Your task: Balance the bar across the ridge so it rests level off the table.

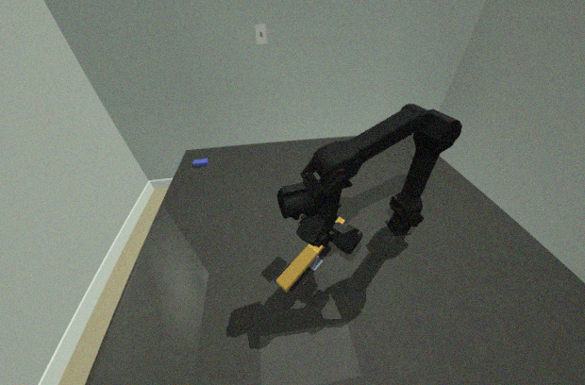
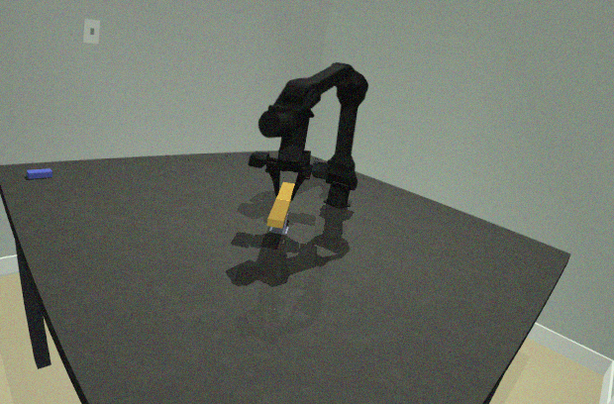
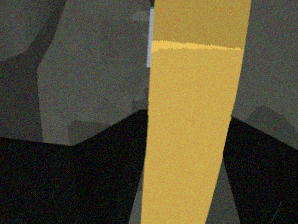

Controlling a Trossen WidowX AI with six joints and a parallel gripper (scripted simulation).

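Looking down the wrist view, I see the yellow bar fill the middle of the frame and run off both the top and bottom edges, so neither of its ends shows there. The pale ridge shows only as a thin sliver at the bar's left edge in the upper middle; the rest sits hidden beneath. My tool is clamped on the bar near its middle, though the fingers themselves are dark against dark and hard to separate in any view.

I count one bar, one ridge and one small blue block, which lies far off in the upper left corner of the bench.

In the exterior view the bar's long axis runs from my tool toward the lower centre of the frame, its near end lying over the ridge. In the top view the bar points to the lower left, with the ridge peeking out on its right side. Whether the bar touches the ridge, I cannot tell.
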